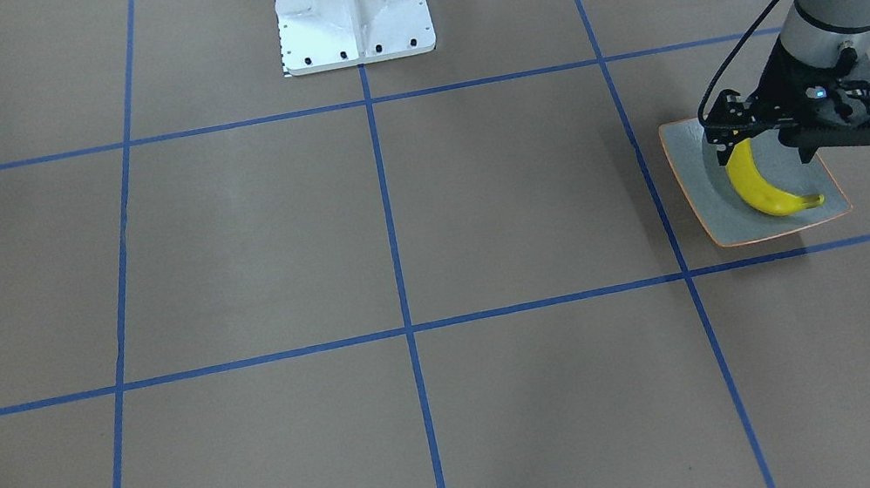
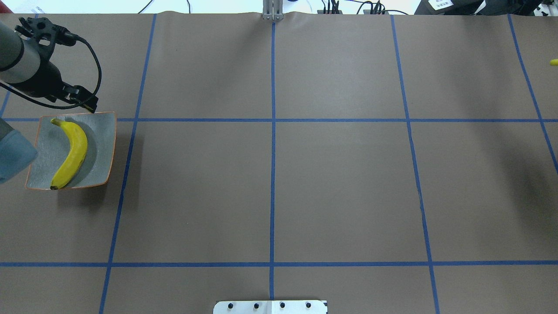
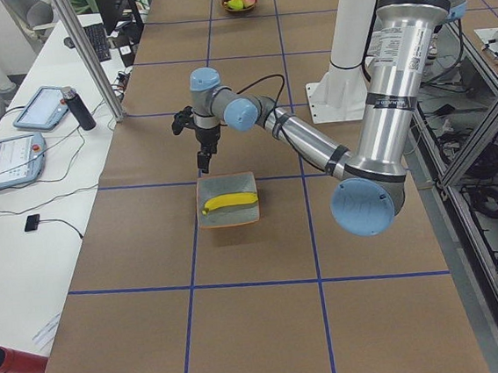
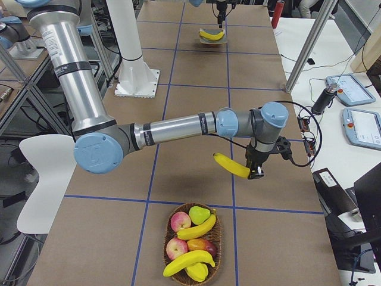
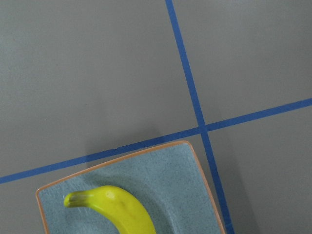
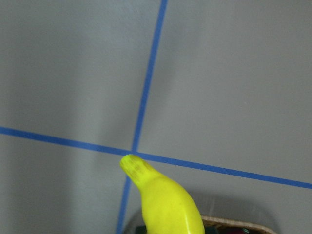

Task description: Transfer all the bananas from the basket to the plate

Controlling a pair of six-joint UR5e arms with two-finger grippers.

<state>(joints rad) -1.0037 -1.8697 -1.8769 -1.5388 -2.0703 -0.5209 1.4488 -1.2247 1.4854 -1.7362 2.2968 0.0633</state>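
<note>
The basket (image 4: 218, 237) and right tool (image 4: 256, 174) holding a banana (image 4: 231, 165) show best from the right end. The left tool (image 2: 87, 102) hangs by the plate (image 2: 99, 152); it is open, the right one closed on the banana.

L arm (image 3: 302, 142) is stretched way out to the left, L hand (image 2: 87, 102) pointing straight down, hanging well above the tabletop (image 2: 340, 183). It's open tbh. R arm (image 4: 172, 128) reaches out low on the right, R hand (image 4: 256, 170) pointing down w/ a banana (image 4: 232, 165) at its tips. Grip closed on it.
</note>
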